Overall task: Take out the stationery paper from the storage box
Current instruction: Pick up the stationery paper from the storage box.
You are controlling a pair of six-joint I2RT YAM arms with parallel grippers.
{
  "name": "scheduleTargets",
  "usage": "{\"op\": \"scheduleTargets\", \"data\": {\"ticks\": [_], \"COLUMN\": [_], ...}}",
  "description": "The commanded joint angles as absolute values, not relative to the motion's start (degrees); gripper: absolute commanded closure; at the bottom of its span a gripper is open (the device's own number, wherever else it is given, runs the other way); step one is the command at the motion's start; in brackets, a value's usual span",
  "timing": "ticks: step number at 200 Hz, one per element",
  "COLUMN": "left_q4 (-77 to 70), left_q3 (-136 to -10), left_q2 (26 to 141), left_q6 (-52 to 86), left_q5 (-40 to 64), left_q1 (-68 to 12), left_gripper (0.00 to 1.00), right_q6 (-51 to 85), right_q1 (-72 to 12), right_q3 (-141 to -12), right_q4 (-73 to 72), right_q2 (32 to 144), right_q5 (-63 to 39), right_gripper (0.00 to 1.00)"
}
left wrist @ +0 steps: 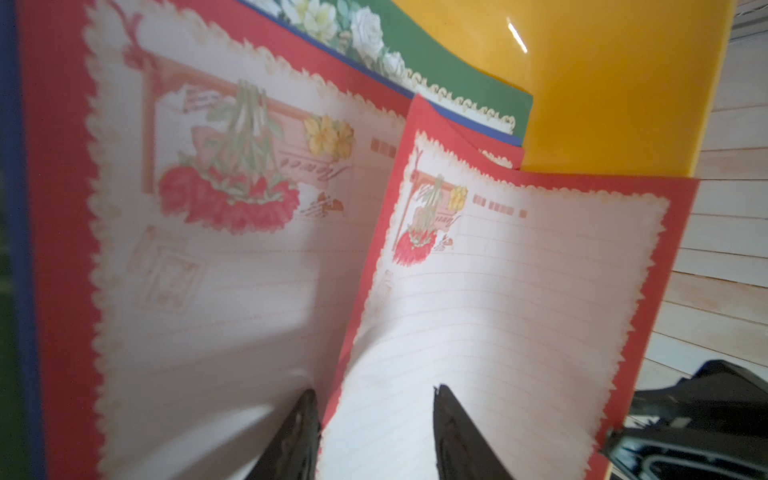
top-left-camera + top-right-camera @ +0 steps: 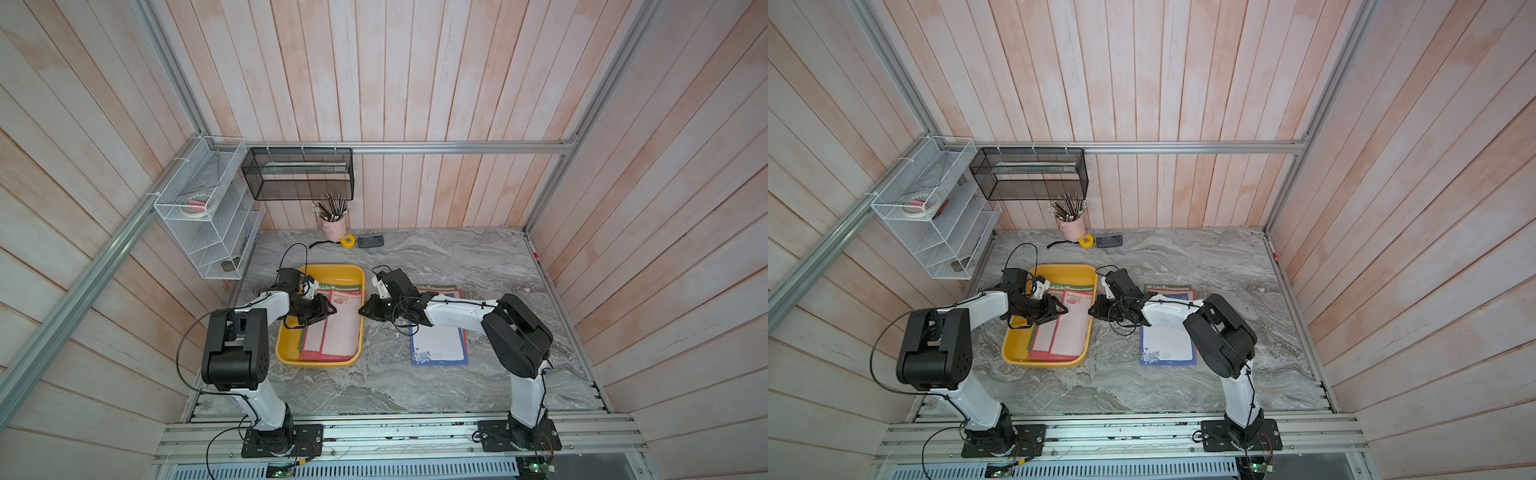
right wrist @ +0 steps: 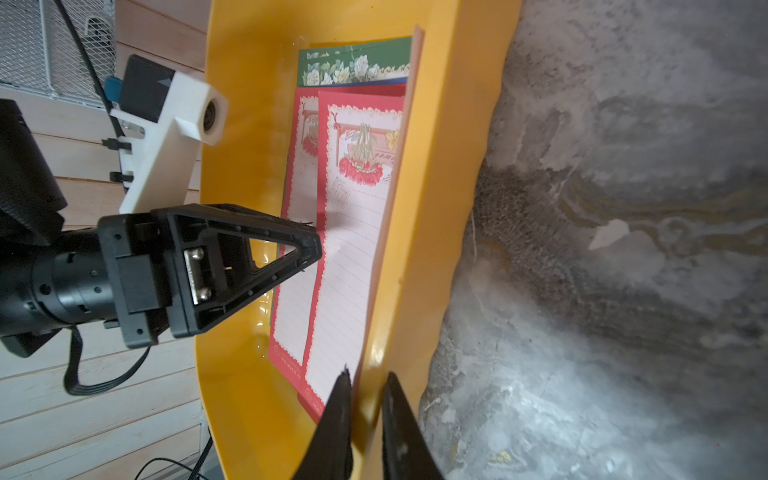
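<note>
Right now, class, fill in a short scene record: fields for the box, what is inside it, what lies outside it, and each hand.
storage box: yellow, on the table
inside: red-bordered sheets over a green-bordered sheet
outside: blue-bordered sheet flat on the table
left hand: open, straddling a raised red sheet edge
right hand: shut on the box wall

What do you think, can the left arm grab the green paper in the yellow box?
Probably not yet: red sheets cover the green paper, so only its end strip shows, though the left tool hovers close.
</note>
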State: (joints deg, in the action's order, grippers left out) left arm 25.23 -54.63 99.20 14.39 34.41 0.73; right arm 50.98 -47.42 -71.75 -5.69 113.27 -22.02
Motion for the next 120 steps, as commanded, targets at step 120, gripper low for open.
{"op": "scheduleTargets", "data": {"ticks": [120], "left_q4": [22.21], "left_q3": [-54.09], "left_q2": [96.06], "left_q6": [13.45], "left_q5": [42.25], "left_q1": [-0.04], "left_gripper": [0.59], "right_q6": [50.72], "right_q1": [-47.11], "right_q3": [-72.37], "right_q4": [-6.34], "right_q2": [113.46], "right_q5": [-22.41], "right_gripper": [0.84]}}
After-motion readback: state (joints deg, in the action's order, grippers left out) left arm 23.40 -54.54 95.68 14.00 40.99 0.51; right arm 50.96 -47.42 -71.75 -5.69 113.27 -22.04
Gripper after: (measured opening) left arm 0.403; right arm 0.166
